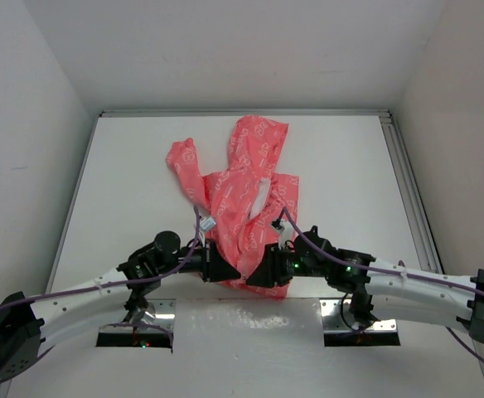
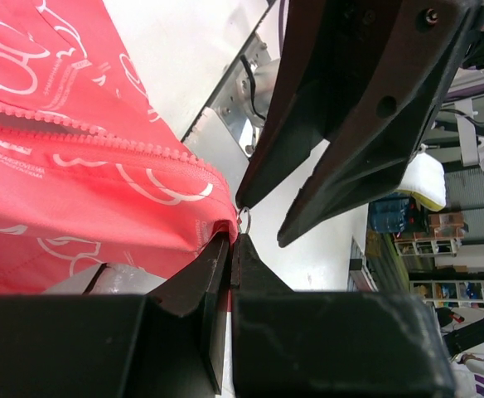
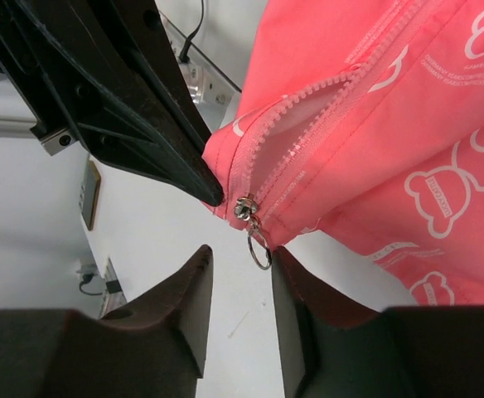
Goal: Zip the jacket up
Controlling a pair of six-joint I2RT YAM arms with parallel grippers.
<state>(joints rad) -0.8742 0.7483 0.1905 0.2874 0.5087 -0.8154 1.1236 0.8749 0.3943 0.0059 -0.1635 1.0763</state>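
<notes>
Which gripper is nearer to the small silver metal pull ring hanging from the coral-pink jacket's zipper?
Right, narrowly. The ring hangs between the right gripper's open fingertips; the left gripper is shut on the jacket hem just beside the slider above it.

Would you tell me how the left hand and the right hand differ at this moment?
The left hand is shut, pinching the hem of the jacket; the right hand is open, holding nothing. The left grips fabric beside the zipper; the right's fingers flank the ring pull. Both meet at the zipper's lower end.
</notes>
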